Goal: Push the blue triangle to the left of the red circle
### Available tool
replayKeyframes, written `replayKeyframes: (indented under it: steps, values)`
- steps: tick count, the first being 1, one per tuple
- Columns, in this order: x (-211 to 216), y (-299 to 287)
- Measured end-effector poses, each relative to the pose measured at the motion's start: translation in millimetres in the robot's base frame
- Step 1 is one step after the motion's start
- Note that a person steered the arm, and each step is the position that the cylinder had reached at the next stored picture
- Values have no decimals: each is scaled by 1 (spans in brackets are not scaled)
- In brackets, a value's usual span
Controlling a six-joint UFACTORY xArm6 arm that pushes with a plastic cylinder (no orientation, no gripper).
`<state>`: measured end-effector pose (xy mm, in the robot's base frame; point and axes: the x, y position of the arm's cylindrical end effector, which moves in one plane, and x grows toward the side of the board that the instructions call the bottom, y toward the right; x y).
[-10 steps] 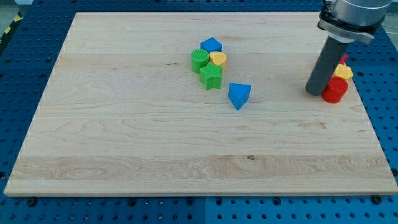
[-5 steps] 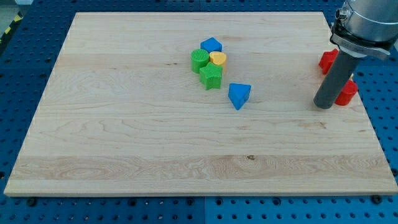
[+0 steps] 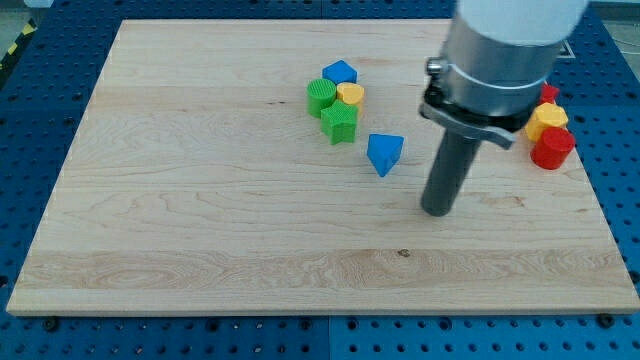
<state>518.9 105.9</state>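
Blue triangle [image 3: 385, 153]: smooth sides, flat top, one corner pointing to the view's bottom, long axis roughly vertical in frame. Sits centre of tabletop [image 3: 200, 200], just below-right of the green/yellow/blue cluster. My tip [image 3: 437, 211] lower right of it, apart. Red circle [image 3: 551, 149] far right. No claw on this rig.

Arm coming in from the upper right of the frame, rod pointing straight down.
My tip [image 3: 437, 211] sits right of centre, a bit below the middle, and the fat grey wrist fills the top edge above it.
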Motion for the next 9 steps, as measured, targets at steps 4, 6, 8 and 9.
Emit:
replayKeyframes:
  steps: [4, 6, 8, 9]
  values:
    - [-2, -72]
    - [-45, -134]
    - [-48, -109]
    - [-48, -108]
